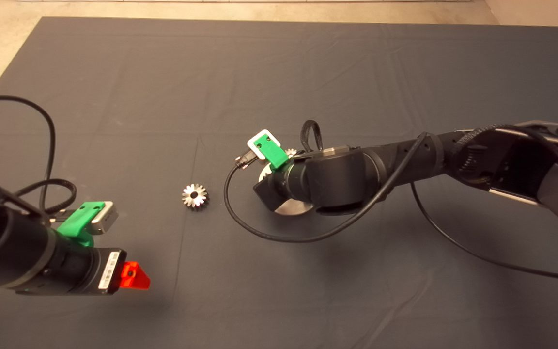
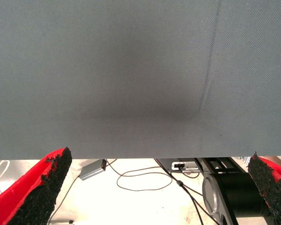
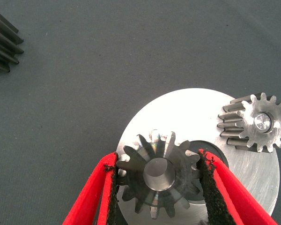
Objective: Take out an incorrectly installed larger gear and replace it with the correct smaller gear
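My right gripper [image 3: 157, 159] hangs over a round steel plate [image 3: 187, 108] near the mat's middle. Its two red fingers press on either side of the smaller gear [image 3: 157, 176], which they hold above the plate. In the head view my wrist hides this gear and the fingers. The larger gear [image 1: 194, 196], bright silver with a dark centre hole, lies loose on the mat to the left of the plate, and its teeth show at the edge of the right wrist view [image 3: 2, 40]. My left gripper [image 1: 133, 276] waits open at the lower left, holding nothing.
Another small gear [image 3: 255, 123] sits on a peg at the plate's rim, close to my right finger. A black cable [image 1: 279, 237] loops onto the mat in front of the plate. The left wrist view shows the mat's edge and cables on the floor.
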`<state>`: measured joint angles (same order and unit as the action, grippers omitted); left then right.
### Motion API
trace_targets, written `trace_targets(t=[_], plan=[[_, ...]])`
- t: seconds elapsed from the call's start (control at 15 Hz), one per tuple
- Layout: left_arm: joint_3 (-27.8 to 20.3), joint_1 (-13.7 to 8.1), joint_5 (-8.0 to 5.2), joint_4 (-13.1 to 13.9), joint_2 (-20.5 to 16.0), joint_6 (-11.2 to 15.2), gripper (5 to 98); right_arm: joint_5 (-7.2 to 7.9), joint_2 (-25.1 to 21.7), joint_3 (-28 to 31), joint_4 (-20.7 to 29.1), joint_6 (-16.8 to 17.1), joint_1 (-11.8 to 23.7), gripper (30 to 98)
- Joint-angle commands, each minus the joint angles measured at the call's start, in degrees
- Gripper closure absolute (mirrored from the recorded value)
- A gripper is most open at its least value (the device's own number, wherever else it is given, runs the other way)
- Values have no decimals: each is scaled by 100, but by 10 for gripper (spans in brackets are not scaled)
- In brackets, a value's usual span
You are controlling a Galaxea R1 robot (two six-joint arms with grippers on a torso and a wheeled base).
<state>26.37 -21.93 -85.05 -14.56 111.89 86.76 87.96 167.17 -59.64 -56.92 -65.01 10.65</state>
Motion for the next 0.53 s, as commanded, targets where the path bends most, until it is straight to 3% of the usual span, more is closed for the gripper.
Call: trace_targets(t=[0.0, 0.47], plan=[[-63, -57, -20, 85, -30, 34, 61, 20, 49, 6, 58, 15, 148, 898], [-63, -57, -20, 85, -30, 34, 61, 11, 94, 6, 102, 15, 148, 898]])
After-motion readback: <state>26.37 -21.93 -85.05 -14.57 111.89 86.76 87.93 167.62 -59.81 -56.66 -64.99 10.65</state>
